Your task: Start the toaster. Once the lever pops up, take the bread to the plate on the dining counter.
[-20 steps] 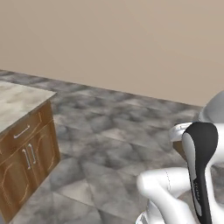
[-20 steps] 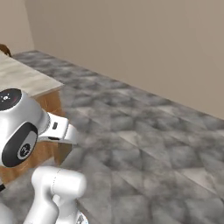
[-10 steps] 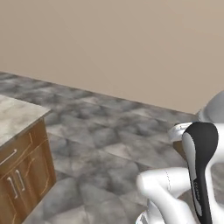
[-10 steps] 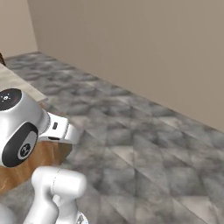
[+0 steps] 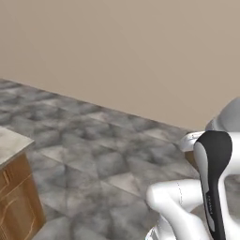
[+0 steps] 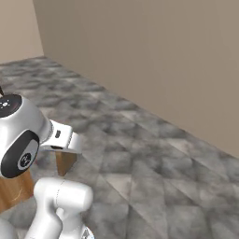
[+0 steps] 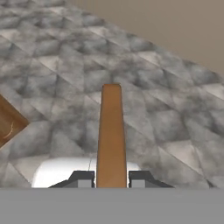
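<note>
The tool (image 7: 111, 178) is pinching the thin, light brown slice of bread (image 7: 111, 131) edge-on, the slice sticking out toward 12 o'clock in the hand view, above grey marbled floor tiles (image 7: 175, 118). A wooden cabinet corner (image 7: 9, 122) is showing at 9 o'clock. With so little of the slice gripped, it is probably risking a slip or twist during base driving, dropping to the floor.

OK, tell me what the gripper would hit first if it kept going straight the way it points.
Likely nothing but the grey tiled floor. In the hand view the gripper, shut on the bread, points out over open floor toward the beige wall; the wooden cabinet sits off to the side. Depth is hard to judge.
</note>
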Tool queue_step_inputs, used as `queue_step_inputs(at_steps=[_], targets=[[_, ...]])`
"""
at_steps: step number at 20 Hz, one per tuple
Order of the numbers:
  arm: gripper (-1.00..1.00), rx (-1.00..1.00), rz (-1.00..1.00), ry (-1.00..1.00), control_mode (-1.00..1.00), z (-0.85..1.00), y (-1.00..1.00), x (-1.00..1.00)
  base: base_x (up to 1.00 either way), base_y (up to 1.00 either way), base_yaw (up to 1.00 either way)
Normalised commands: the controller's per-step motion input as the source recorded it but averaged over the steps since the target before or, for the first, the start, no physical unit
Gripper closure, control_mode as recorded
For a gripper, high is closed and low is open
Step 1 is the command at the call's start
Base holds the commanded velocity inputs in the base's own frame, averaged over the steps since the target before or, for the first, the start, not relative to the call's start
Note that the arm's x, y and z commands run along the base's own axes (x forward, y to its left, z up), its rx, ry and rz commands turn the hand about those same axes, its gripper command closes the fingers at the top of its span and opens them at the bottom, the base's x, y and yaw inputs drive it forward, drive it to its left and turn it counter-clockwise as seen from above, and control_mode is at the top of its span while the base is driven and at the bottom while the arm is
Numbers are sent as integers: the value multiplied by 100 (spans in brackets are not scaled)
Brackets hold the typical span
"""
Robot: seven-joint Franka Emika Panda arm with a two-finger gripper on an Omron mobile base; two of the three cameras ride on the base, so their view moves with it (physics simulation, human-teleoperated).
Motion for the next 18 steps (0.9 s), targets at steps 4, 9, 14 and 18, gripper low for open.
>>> queue_step_inputs(at_steps=[4,9,14,18], targets=[[100,0,0,0,100,0,0,0,100,-59,22],[100,0,0,0,100,0,0,0,100,-41,34],[100,0,0,0,100,0,0,0,100,-22,48],[100,0,0,0,100,0,0,0,100,-29,48]])
